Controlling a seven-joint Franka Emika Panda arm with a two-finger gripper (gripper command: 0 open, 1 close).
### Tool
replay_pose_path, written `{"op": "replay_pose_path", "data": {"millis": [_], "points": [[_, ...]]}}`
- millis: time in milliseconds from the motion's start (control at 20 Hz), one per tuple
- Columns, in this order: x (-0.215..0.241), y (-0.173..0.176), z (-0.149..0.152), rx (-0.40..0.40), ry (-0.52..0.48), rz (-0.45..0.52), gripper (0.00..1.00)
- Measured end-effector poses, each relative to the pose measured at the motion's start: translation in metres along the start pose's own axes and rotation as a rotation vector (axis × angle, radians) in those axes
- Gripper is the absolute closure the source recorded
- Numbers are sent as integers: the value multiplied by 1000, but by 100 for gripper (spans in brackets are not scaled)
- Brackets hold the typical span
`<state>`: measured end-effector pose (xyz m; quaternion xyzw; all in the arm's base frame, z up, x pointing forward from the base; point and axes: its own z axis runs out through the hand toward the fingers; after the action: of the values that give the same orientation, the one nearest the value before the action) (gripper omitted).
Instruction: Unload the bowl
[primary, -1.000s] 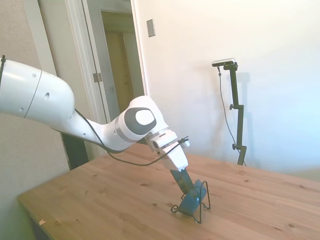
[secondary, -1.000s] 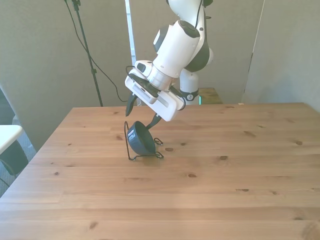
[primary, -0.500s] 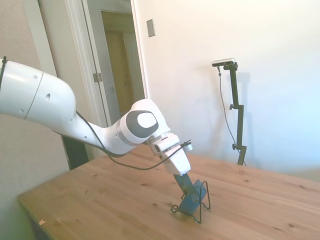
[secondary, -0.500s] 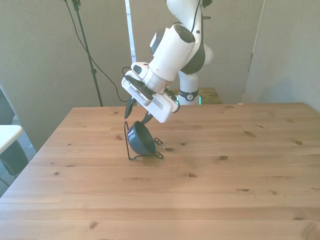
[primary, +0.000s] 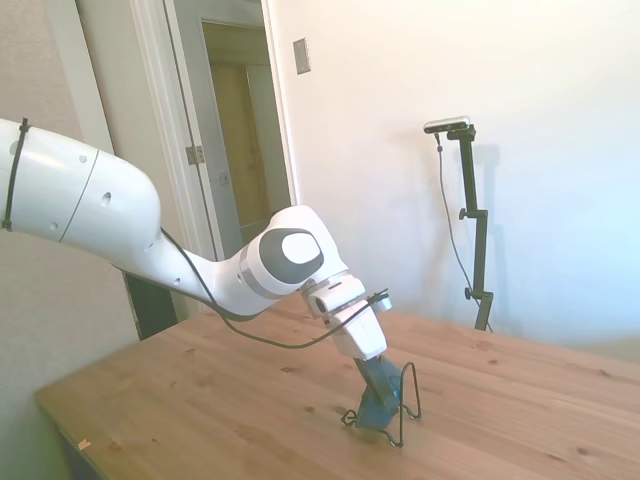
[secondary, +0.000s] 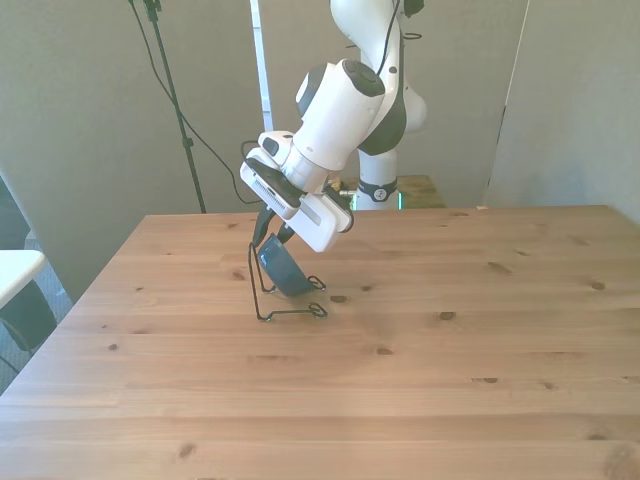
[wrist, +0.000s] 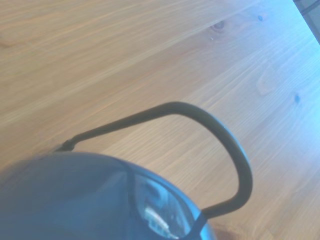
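Note:
The teal-blue bowl (secondary: 285, 272) stands on edge, steeply tilted, inside the black wire rack (secondary: 292, 313) on the wooden table, toward the front view's left. My gripper (secondary: 273, 238) comes down at a slant from above and is shut on the bowl's upper rim. The side view has the bowl (primary: 381, 403) low in the rack (primary: 411, 385), with the gripper (primary: 375, 376) just above it. Up close in the wrist view, the bowl (wrist: 75, 200) is blurred, and one rack loop (wrist: 225, 145) arches over the wood behind it.
The wooden table (secondary: 450, 380) stretches wide around the rack. Its corner and edge (primary: 60, 415) lie at the side view's lower left. A white wall and a doorway (primary: 235, 130) stand behind.
The gripper has moved lower and closed onto the bowl's rim. The bowl has turned to a different tilt, still within the rack.

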<state>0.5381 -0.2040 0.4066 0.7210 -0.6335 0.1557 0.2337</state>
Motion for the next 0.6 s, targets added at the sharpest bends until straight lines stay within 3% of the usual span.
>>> {"op": "replay_pose_path", "data": {"millis": [600], "points": [[-3,-3,-13,23,7,0,100]]}}
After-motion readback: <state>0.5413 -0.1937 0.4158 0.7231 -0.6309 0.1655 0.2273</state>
